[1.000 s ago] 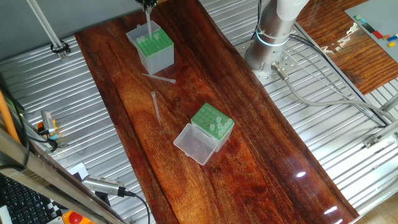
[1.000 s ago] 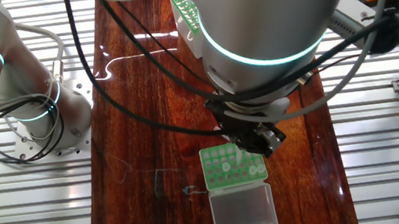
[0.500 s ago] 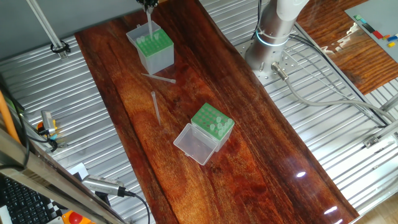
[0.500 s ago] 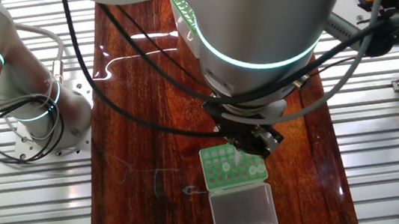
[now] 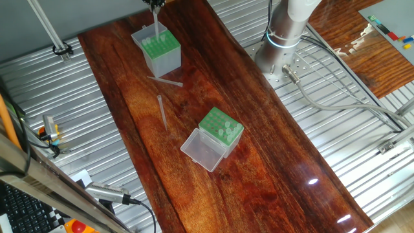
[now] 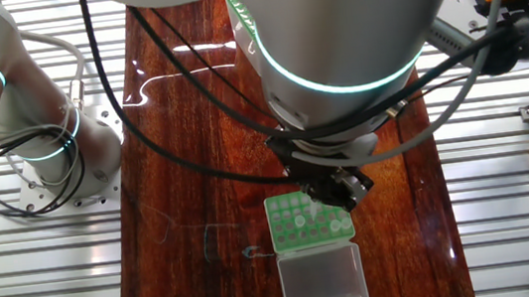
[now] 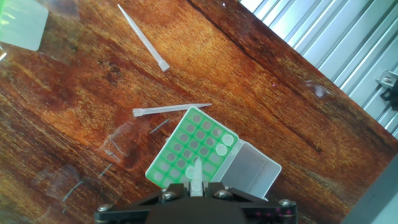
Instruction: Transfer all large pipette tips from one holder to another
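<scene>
No legible writing shows on either green rack (image 5: 220, 127) or box (image 5: 159, 49).

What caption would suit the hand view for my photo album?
Gripper holding a pipette tip over the taller green-topped box, two loose tips lying on the wooden table nearby.

Two racks (image 5: 220, 129) (image 5: 158, 50), two loose tips (image 7: 143, 38) (image 7: 171, 110)
</scene>
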You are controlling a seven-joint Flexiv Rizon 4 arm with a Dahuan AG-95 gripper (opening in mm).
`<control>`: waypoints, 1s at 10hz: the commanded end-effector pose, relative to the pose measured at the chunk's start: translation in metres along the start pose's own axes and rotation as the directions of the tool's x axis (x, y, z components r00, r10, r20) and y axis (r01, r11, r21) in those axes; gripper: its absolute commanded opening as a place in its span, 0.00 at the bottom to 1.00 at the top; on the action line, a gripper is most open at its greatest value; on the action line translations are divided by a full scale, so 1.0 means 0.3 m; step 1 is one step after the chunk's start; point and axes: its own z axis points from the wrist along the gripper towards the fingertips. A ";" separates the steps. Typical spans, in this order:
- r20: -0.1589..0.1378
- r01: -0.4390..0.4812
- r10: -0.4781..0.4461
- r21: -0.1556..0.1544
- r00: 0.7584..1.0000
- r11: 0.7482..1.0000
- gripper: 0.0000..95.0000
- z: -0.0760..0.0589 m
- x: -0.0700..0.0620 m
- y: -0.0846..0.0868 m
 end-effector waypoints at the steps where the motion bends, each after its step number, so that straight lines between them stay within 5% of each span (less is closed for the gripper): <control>1: -0.005 0.004 -0.004 -0.002 1.000 1.000 0.00 0.004 -0.003 -0.001; 10: -0.014 0.004 -0.004 -0.011 1.000 1.000 0.00 0.009 -0.002 -0.001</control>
